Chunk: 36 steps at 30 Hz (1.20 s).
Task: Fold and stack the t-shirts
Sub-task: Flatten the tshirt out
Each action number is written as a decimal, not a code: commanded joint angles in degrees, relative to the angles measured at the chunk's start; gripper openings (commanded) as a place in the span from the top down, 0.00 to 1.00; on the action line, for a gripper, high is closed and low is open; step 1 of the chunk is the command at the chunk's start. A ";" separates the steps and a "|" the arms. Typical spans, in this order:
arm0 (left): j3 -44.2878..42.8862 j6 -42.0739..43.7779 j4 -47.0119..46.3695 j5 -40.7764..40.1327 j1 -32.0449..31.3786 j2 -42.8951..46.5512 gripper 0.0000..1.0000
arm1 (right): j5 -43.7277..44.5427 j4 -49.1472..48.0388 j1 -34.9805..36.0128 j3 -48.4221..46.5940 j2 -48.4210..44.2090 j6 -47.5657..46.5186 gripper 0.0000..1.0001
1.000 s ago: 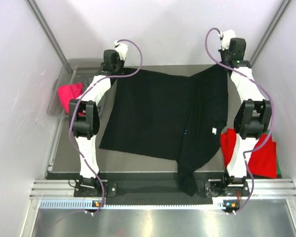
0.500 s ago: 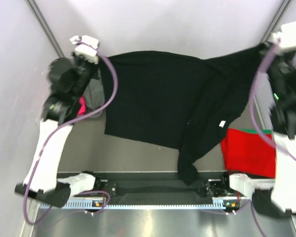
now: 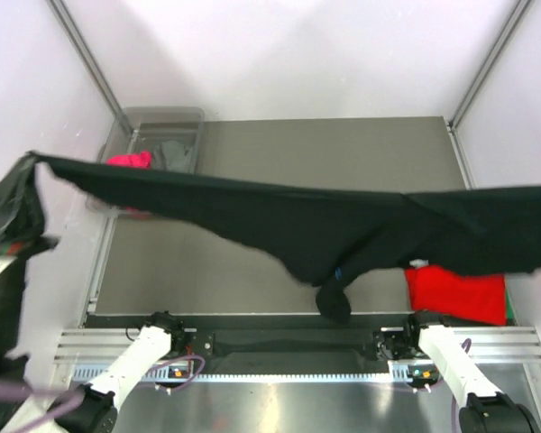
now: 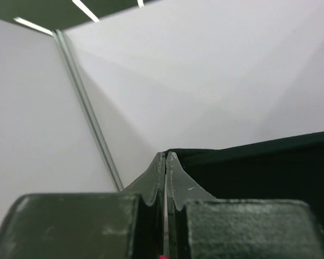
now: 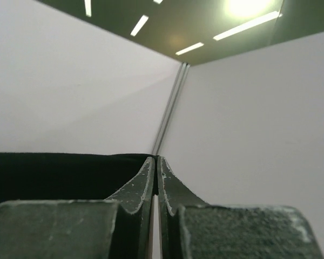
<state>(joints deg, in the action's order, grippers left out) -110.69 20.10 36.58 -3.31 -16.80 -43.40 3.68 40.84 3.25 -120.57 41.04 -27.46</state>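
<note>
A large, soft black t-shirt hangs in mid-air, pulled into a long band that crosses the whole overhead view, well above the grey table. It sags toward the middle. A bunched part dangles lowest, near the table's front edge, just below a tiny blue mark on the cloth.

The left gripper and the right gripper each hold one end. In both wrist views the jaws are pressed together, with the black cloth pinched at their tips.

This looks like the spreading step, with the shirt lifted and stretched out before it is laid down for folding. The next move likely calls for lowering both ends together under even tension, so that the dangling part does not crumple underneath.

A flat red t-shirt lies on the table at the front right, under the black one's right end. At the far left stands a translucent grey plastic tub holding a pink shirt and a grey shirt.
</note>
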 commanded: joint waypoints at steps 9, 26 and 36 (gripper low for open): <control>1.69 9.26 -4.30 -6.71 -0.34 -6.87 1.00 | 5.02 -12.35 0.97 3.11 12.48 -9.80 1.00; 39.95 11.19 -31.98 -3.54 3.70 -40.56 1.00 | 4.14 -53.13 0.27 50.26 44.37 -21.14 1.00; 24.93 13.30 -48.24 -6.44 5.28 -72.69 1.00 | 12.04 -54.55 -0.52 23.74 78.12 -17.89 1.00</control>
<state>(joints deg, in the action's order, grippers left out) -80.66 32.40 -0.95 -8.05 -12.34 -113.56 11.57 -7.44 3.20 -88.49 116.71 -46.48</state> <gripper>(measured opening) 0.011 0.006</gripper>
